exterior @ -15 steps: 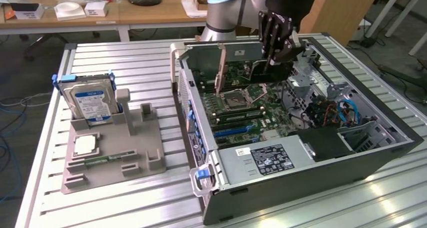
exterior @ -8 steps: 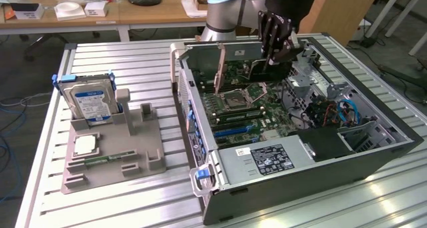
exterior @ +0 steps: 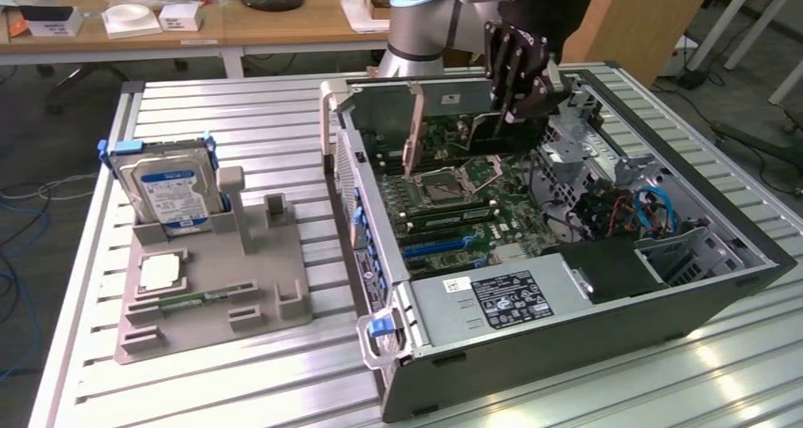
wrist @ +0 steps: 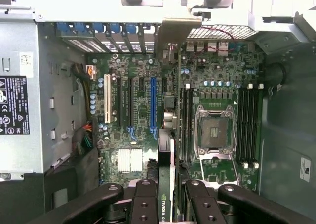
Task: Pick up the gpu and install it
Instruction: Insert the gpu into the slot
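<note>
**GPU point(exterior: 502, 127) held on edge above the open case**

1. Find the gripper point(exterior: 521, 94) at 12 o'clock in the exterior view, over the far end of the computer case point(exterior: 702, 287). Its jaws stand narrow and pinch the GPU, with 1 finger on each face. The card hangs upright below them.

2. In the wrist view, the GPU point(wrist: 165, 184) shows edge-on as a slim strip between the 2 black fingers point(wrist: 145, 199). Its pale metal bracket point(wrist: 175, 31) reaches to the row of slot covers at the case's rear wall.

3. The card hangs over the motherboard point(exterior: 464, 202), between the blue slot point(wrist: 152, 103) and the memory slots beside the CPU socket point(exterior: 442, 188). In the exterior view, the socket lies at 7 o'clock from the card. You cannot tell whether the card's lower edge touches a slot.

4. The power supply point(exterior: 502, 296) fills the case's near end, at 6 o'clock from the socket.

5. At 9 o'clock from the case, well apart from it, a grey holder tray point(exterior: 270, 296) rests on the slatted table point(exterior: 226, 108). A hard drive point(exterior: 176, 193) with a blue label stands upright at the tray's 11 o'clock corner. A green memory stick point(exterior: 201, 299) stands on its long edge in the tray at 6 o'clock from the drive.
</note>
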You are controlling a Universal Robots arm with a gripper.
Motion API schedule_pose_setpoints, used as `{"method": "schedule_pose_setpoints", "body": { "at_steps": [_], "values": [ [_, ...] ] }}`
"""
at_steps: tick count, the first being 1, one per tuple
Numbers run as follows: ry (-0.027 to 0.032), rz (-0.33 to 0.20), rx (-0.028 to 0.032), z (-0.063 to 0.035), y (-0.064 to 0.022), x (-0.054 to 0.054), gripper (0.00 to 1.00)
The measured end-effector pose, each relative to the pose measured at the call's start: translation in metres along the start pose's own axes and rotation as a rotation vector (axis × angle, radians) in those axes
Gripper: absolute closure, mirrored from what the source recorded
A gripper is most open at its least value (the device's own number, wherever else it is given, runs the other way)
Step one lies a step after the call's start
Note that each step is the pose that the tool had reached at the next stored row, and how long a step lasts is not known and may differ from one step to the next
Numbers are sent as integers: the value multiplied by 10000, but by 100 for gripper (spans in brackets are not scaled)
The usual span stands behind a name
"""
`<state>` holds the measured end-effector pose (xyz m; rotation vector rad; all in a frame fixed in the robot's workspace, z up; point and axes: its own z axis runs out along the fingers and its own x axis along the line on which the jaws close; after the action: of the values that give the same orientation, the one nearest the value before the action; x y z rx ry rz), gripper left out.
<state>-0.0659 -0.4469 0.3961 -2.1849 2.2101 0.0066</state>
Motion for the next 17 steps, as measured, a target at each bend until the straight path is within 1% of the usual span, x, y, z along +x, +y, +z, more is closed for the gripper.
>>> {"method": "schedule_pose_setpoints", "body": {
  "at_steps": [5, 17],
  "values": [
    [-7, -289, -7, 14, 0, 1, 74],
    [-5, -291, -8, 54, 0, 2, 74]
  ]
}}
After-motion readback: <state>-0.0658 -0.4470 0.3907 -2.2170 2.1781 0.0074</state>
